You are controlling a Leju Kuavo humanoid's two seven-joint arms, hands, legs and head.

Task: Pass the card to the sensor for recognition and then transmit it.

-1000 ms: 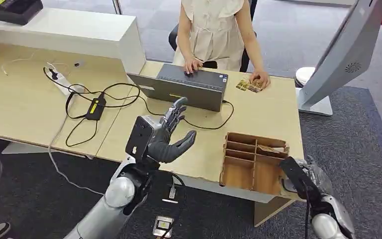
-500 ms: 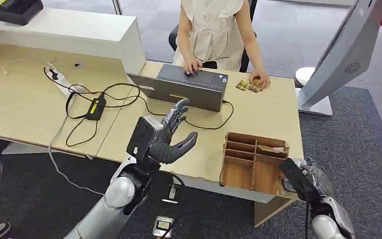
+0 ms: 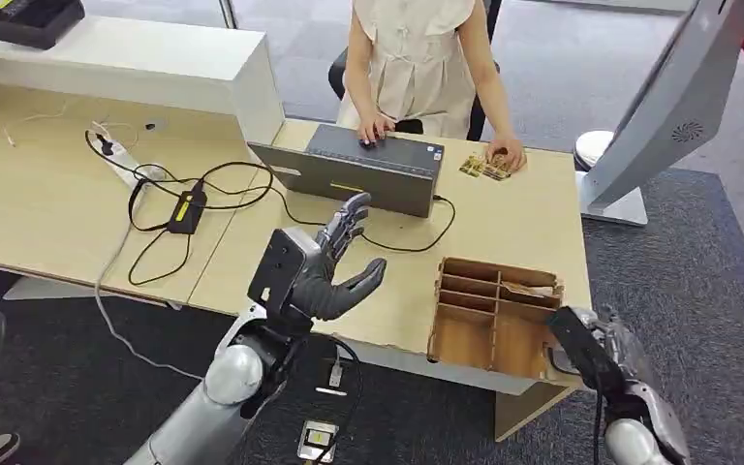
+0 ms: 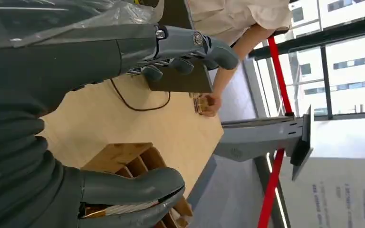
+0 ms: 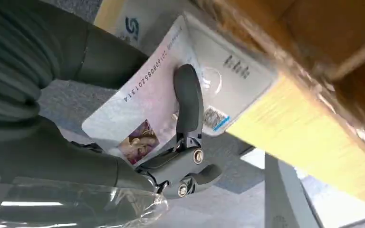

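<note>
The right hand holds the card by the table's front corner.

The card (image 5: 171, 102) is white with small print and a little picture, and a dark finger (image 5: 187, 102) presses across its face, so the right hand (image 3: 596, 349) is gripping it. In the head view this hand sits at about 5 o'clock, just beside the wooden box (image 3: 494, 310) with its open slots. The left hand (image 3: 325, 266) is raised near the middle, fingers spread apart and holding nothing. At 12 o'clock from it stands the grey laptop, with black cables (image 3: 194, 199) running off toward 9 o'clock. A person (image 3: 417, 58) sits behind the table (image 3: 504, 228), one hand on the laptop and one on some small cards (image 3: 482, 167).
</note>
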